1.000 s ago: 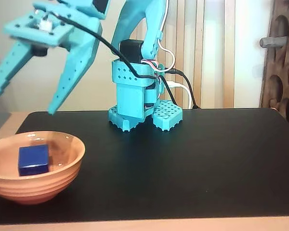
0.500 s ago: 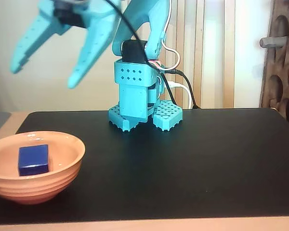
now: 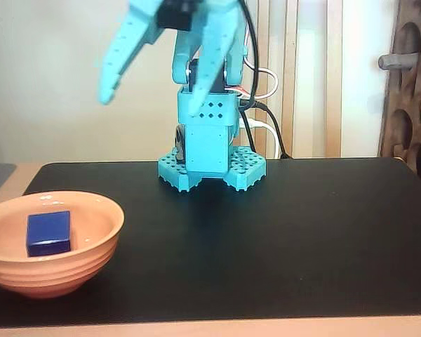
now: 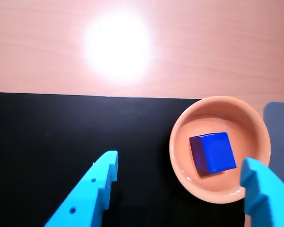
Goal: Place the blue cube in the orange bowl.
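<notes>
The blue cube (image 3: pixel 48 232) lies inside the orange bowl (image 3: pixel 63 270), which stands at the front left of the black mat in the fixed view. My teal gripper (image 3: pixel 151 104) hangs open and empty high above the mat, up and to the right of the bowl, close to the arm's base. From the wrist view I look down on the bowl (image 4: pixel 217 106) with the cube (image 4: pixel 213 152) resting on its floor. The gripper (image 4: pixel 180 161) is wide open there, and its two fingers (image 4: pixel 92 189) frame the bowl from far above without touching it.
The black mat (image 3: pixel 302 232) covers most of the wooden table (image 4: pixel 203 42). The arm's teal base (image 3: pixel 210 165) stands at the mat's back edge, with cables (image 3: pixel 266 133) trailing behind it. A brown carved screen (image 3: pixel 414 84) stands at the far right. A grey sheet (image 4: pixel 279 118) lies beside the bowl.
The open gripper has risen and swung to the right, away from above the bowl toward the arm's base. Cube and bowl have not moved.
</notes>
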Available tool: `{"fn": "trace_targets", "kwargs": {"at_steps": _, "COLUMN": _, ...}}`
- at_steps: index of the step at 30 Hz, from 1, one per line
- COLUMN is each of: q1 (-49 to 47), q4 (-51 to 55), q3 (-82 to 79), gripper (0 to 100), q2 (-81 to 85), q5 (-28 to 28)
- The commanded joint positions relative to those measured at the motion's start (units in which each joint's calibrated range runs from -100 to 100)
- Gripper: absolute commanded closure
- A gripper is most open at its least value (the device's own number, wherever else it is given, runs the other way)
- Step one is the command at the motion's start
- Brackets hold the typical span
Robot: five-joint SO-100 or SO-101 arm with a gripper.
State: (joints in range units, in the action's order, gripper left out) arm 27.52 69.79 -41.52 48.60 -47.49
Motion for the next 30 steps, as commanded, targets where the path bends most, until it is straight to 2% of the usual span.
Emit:
{"fn": "trace_targets", "kwargs": {"at_steps": 1, "q1": -7.6, "q4": 1.1, "q3": -0.9, "gripper": 70, "q2": 3.0, "q5": -1.3}}
{"fn": "trace_targets", "kwargs": {"at_steps": 14, "q1": -17.9, "q4": 0.5, "q3": -9.0, "gripper": 70, "q2": 3.2, "q5": -3.0}}
{"fn": "trace_targets", "kwargs": {"at_steps": 21, "q1": -17.6, "q4": 0.4, "q3": -18.3, "gripper": 75, "q2": 11.3, "q5": -2.9}}
{"fn": "trace_targets", "kwargs": {"at_steps": 30, "q1": -16.3, "q4": 0.4, "q3": -23.7, "gripper": 75, "q2": 17.1, "q5": -2.7}}
